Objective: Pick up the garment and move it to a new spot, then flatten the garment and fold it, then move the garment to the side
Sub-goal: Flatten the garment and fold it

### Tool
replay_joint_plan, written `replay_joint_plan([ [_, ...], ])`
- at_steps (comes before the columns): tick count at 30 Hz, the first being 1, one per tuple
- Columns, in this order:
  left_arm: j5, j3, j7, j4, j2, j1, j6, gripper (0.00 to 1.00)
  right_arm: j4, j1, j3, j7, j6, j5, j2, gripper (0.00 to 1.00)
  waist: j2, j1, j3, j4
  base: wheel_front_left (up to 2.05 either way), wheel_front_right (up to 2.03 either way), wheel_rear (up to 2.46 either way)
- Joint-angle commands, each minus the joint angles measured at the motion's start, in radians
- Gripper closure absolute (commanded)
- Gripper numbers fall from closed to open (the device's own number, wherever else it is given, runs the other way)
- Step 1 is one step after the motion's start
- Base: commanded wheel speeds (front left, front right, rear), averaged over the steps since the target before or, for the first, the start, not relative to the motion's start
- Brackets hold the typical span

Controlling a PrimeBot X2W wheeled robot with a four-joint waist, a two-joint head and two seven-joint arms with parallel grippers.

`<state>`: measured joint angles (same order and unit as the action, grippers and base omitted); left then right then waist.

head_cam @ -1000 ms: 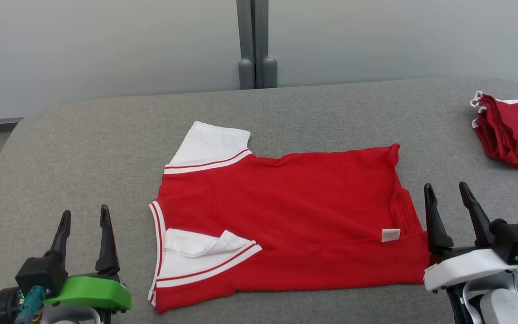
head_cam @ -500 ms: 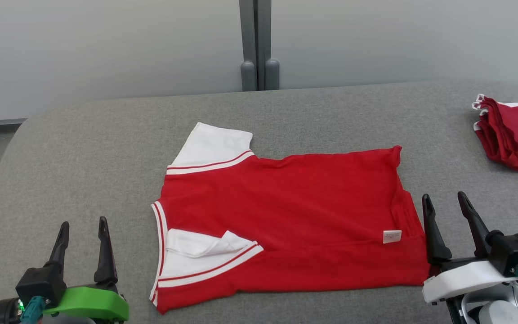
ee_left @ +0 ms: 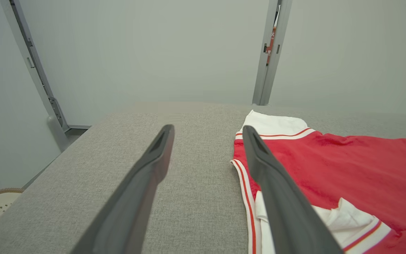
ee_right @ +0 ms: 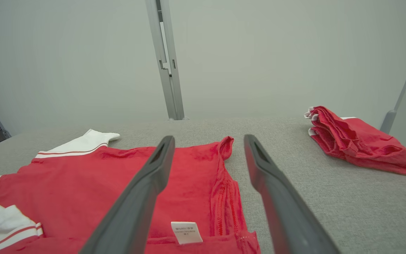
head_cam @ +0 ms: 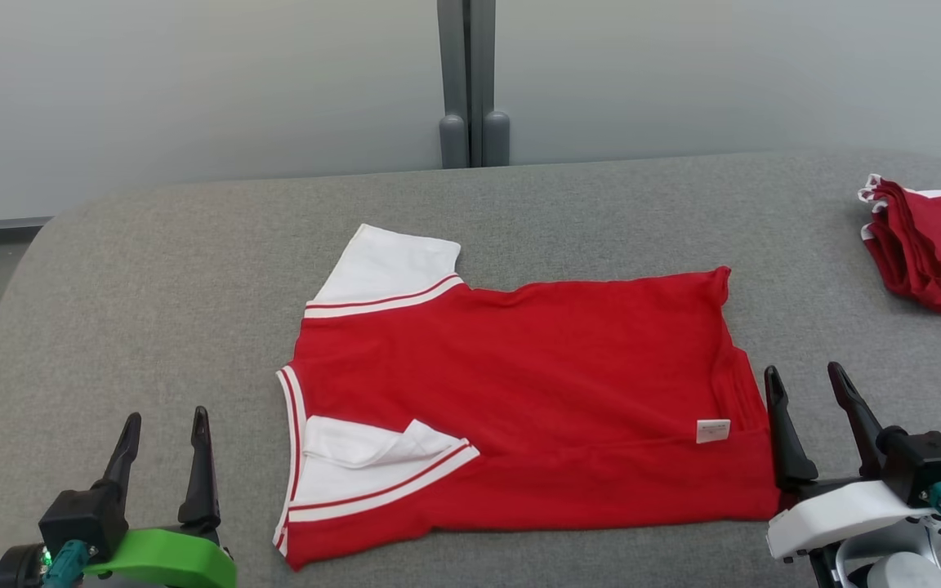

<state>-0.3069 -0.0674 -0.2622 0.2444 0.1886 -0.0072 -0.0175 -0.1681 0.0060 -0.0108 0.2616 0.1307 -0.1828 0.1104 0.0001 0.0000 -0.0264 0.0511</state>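
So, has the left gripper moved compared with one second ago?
Yes. Judged against the red garment, which barely shifted in the head view, the left gripper has pulled back toward the robot.

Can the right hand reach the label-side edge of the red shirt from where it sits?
Probably yes. The right hand is open, just beside the red shirt at its edge near the white label, with nothing between them. The folded red pile lies farther back, out of the way.
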Motion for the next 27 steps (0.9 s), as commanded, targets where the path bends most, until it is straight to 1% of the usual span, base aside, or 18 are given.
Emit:
replay_joint_plan([
  [1, 0.005, -0.003, 0.001, 0.007, 0.014, -0.013, -0.007, 0.00, -0.008, -0.009, -0.001, -0.002, 0.000, -0.001, 0.005, 0.00, -0.0001, 0.0000, 0.002, -0.002, 0.00, 0.00, 0.00],
  [7, 0.022, -0.023, 0.046, 0.032, 0.069, -0.136, -0.040, 0.00, -0.048, -0.103, -0.005, -0.052, 0.000, 0.015, 0.040, 0.00, -0.0001, 0.0000, 0.026, -0.017, 0.00, 0.00, 0.00],
  [11, 0.032, -0.058, 0.097, 0.056, 0.110, -0.309, -0.078, 0.00, -0.090, -0.231, 0.026, -0.131, 0.000, 0.017, 0.089, 0.00, -0.0001, 0.0000, 0.101, -0.030, 0.00, 0.00, 0.00],
  [15, 0.006, -0.095, 0.143, 0.109, 0.132, -0.484, -0.100, 0.00, -0.141, -0.374, 0.054, -0.199, 0.000, -0.001, 0.126, 0.00, -0.0001, 0.0000, 0.197, -0.054, 0.00, 0.00, 0.00],
  [16, 0.001, -0.112, 0.159, 0.131, 0.140, -0.535, -0.105, 0.00, -0.163, -0.413, 0.066, -0.225, 0.000, 0.001, 0.137, 0.00, -0.0001, 0.0000, 0.228, -0.063, 0.00, 0.00, 0.00],
  [20, -0.031, -0.177, 0.190, 0.223, 0.159, -0.704, -0.112, 0.00, -0.237, -0.553, 0.114, -0.275, 0.000, -0.010, 0.151, 0.00, -0.0001, 0.0000, 0.329, -0.091, 0.00, 0.00, 0.00],
  [24, -0.087, -0.289, 0.207, 0.308, 0.192, -0.844, -0.113, 0.00, -0.333, -0.674, 0.160, -0.312, 0.000, -0.031, 0.143, 0.00, -0.0001, 0.0000, 0.412, -0.121, 0.00, 0.00, 0.00],
  [27, -0.121, -0.393, 0.221, 0.368, 0.229, -0.926, -0.113, 0.00, -0.407, -0.750, 0.194, -0.330, 0.000, -0.041, 0.129, 0.00, -0.0001, 0.0000, 0.460, -0.141, 0.00, 0.00, 0.00],
])
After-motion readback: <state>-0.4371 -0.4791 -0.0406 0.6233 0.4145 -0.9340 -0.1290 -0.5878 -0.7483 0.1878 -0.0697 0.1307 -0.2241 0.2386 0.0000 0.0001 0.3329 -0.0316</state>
